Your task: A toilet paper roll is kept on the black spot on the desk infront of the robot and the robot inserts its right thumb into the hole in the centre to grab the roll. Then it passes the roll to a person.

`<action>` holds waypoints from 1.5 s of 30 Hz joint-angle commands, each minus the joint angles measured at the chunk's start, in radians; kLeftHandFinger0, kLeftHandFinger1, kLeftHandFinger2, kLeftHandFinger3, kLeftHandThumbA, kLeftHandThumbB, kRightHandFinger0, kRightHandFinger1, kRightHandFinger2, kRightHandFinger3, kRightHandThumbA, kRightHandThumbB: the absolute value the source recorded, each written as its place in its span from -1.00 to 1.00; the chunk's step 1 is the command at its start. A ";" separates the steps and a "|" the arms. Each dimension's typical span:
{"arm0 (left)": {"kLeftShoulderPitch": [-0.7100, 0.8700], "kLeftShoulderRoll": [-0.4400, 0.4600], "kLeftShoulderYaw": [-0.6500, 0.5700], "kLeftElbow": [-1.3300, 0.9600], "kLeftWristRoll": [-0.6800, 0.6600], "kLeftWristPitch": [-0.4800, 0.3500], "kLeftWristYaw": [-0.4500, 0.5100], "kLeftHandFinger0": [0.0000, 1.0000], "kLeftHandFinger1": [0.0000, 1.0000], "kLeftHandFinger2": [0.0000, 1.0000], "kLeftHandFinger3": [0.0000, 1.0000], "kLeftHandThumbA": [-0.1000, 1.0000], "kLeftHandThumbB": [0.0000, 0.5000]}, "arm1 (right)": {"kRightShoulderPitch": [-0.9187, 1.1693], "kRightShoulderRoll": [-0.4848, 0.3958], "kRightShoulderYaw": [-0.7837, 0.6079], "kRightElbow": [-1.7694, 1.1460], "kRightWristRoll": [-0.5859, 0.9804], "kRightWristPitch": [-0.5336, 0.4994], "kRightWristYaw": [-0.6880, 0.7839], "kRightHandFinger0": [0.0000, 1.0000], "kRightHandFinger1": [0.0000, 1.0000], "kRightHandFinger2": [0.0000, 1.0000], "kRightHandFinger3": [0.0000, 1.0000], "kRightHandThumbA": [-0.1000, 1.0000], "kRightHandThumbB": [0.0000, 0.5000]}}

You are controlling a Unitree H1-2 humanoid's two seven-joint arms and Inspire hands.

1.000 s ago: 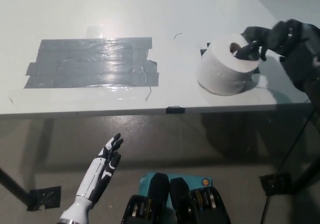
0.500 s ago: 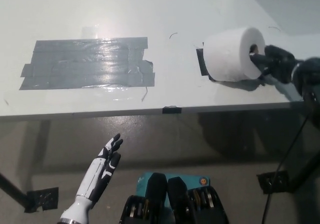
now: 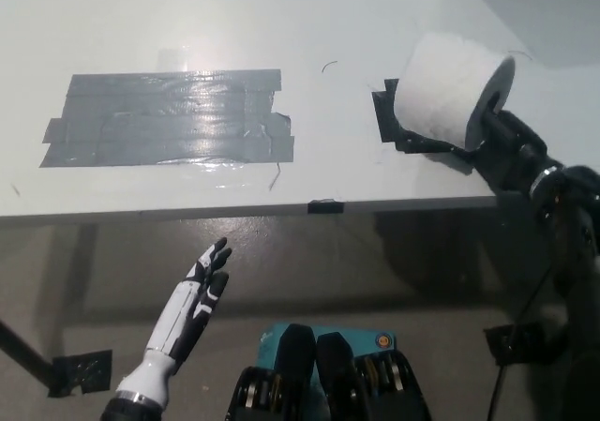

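Head view: the black right hand point(image 3: 502, 144) grips the toilet paper roll point(image 3: 450, 93) from its end, lifted and tipped on its side above the black spot point(image 3: 386, 121) on the white desk point(image 3: 187, 27). A grey tape patch point(image 3: 169, 116) lies to the left. The white left hand point(image 3: 199, 294) rests low below the desk edge, fingers spread, holding nothing.

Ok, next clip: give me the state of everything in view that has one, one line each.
toilet paper roll: lifted off the desk, tipped on its side, held by the right hand.
right hand: shut on the roll.
left hand: open, resting below the desk edge.
black spot: partly uncovered.
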 commanded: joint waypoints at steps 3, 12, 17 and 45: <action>-0.088 -0.001 0.015 -0.019 -0.005 -0.020 0.014 1.00 1.00 1.00 1.00 1.00 -0.53 | 0.016 0.078 -0.020 -0.316 0.461 0.150 -0.011 -1.00 -0.19 0.58 1.00 -1.00 -0.52; -0.134 0.000 0.021 -0.014 -0.016 -0.011 0.010 1.00 1.00 1.00 1.00 1.00 -0.52 | 0.103 0.083 0.126 -0.562 0.735 0.150 -0.126 -1.00 0.00 0.77 1.00 -1.00 -0.48; -0.158 0.002 0.019 0.002 -0.004 -0.025 0.017 1.00 1.00 1.00 1.00 1.00 -0.51 | 0.144 0.071 0.186 -0.676 0.832 0.150 -0.213 -1.00 0.01 0.74 1.00 -1.00 -0.49; -0.116 0.003 0.003 -0.006 0.003 -0.027 0.008 1.00 1.00 1.00 1.00 1.00 -0.53 | -0.022 -0.064 0.366 -0.557 0.613 0.150 -0.310 -0.99 -0.04 0.73 0.97 -1.00 -0.64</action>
